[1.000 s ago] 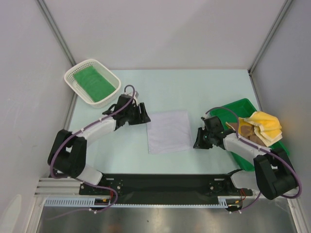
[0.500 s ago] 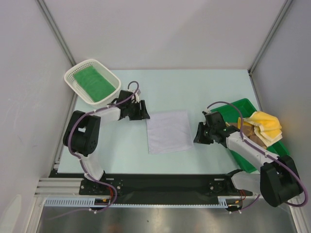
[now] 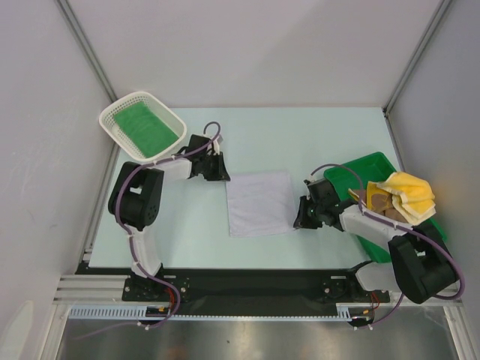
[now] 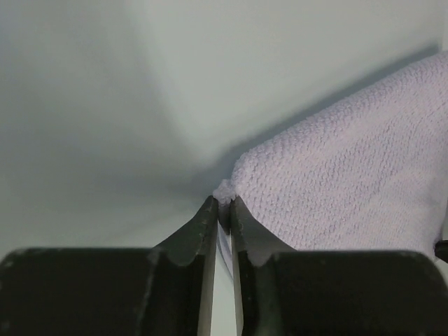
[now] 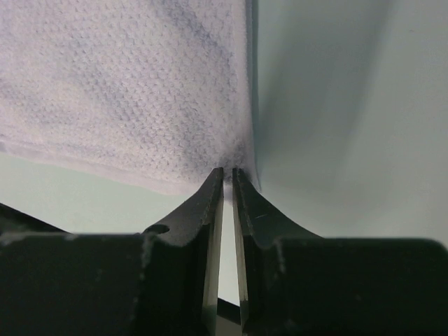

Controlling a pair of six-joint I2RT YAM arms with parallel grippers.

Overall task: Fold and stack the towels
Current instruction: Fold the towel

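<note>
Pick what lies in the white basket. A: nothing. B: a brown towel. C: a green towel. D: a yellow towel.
C: a green towel lies flat inside the white basket, as the top view shows.

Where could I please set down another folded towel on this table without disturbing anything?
The far table strip, between the white basket and green bin beyond the lavender towel, is bare. So is the near-left patch between the left arm and that towel. The middle is crowded: the left hand and right hand each pinch a towel corner.
</note>
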